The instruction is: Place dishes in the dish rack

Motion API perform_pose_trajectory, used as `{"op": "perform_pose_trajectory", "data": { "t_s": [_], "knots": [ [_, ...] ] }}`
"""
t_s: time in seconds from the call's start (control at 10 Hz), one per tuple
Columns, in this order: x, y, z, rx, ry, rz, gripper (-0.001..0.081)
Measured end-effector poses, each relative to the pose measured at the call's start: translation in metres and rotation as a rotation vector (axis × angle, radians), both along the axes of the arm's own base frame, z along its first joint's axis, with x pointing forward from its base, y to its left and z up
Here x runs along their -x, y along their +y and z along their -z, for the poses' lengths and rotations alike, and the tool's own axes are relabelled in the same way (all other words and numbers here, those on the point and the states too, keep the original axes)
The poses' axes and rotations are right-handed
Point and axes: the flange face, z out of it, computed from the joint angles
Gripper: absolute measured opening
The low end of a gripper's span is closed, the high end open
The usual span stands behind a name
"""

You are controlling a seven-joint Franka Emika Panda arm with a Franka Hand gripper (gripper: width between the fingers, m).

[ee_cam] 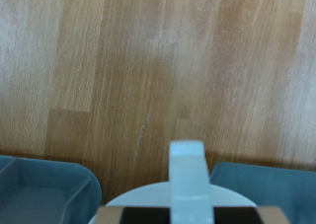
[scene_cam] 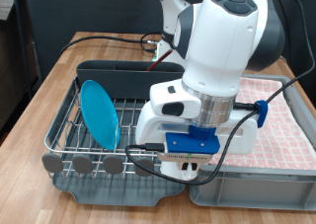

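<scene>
The light-blue plate [scene_cam: 100, 112] stands on edge in the silver wire dish rack [scene_cam: 71, 125] at the exterior view's left. My gripper [scene_cam: 188, 168] hangs low at the rack's near right corner, between the rack and the grey crate, and my own hand hides its fingers. In the wrist view a white rounded thing with a white upright piece [ee_cam: 188, 175], likely the mug, fills the bottom middle close to the hand. The upright piece is between the fingers. The wooden spoon's handle sticks up from the cutlery bin.
The dark grey cutlery bin [scene_cam: 123, 74] sits at the rack's far side. A grey crate with checked cloth [scene_cam: 286, 115] stands at the exterior view's right. Black cables [scene_cam: 99, 41] run across the wooden table [ee_cam: 148, 66] behind the rack.
</scene>
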Motion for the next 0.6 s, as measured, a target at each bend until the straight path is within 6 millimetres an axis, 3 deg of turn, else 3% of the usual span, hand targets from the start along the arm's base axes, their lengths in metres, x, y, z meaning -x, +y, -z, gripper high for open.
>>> {"op": "perform_pose_trajectory", "data": {
  "t_s": [0.3, 0.4, 0.5, 0.6],
  "knots": [
    [-0.0012, -0.0004, 0.0071, 0.001, 0.007, -0.008, 0.0071],
    [-0.001, -0.0005, 0.0092, 0.001, 0.01, -0.009, 0.0171],
    [-0.0006, -0.0006, 0.0101, 0.002, 0.015, -0.01, 0.0333],
    [-0.0002, -0.0001, 0.0101, -0.002, 0.025, -0.014, 0.0333]
  ]
}}
